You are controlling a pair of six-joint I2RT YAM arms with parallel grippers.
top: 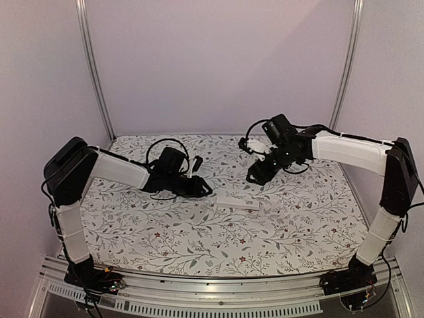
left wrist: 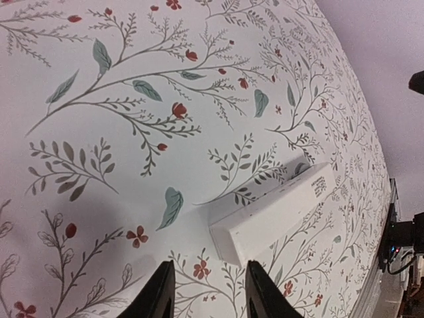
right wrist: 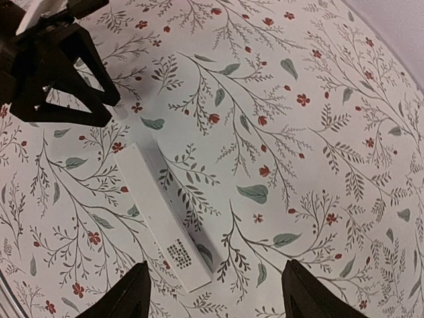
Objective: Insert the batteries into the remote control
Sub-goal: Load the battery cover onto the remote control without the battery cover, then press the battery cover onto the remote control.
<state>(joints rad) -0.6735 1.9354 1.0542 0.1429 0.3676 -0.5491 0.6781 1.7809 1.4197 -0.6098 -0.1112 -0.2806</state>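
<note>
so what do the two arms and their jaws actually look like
The left arm and right arm match: white, boxy link covers between chunky black joint housings, mounted on black bases. Thin black cables loop loosely near each wrist. The jaws are plain black, two tapering prongs per arm. No markings or labels are readable.

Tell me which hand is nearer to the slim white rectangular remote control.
Left. The left hand sits low, just off one end of the remote control; the right hand hovers higher above it.
</note>
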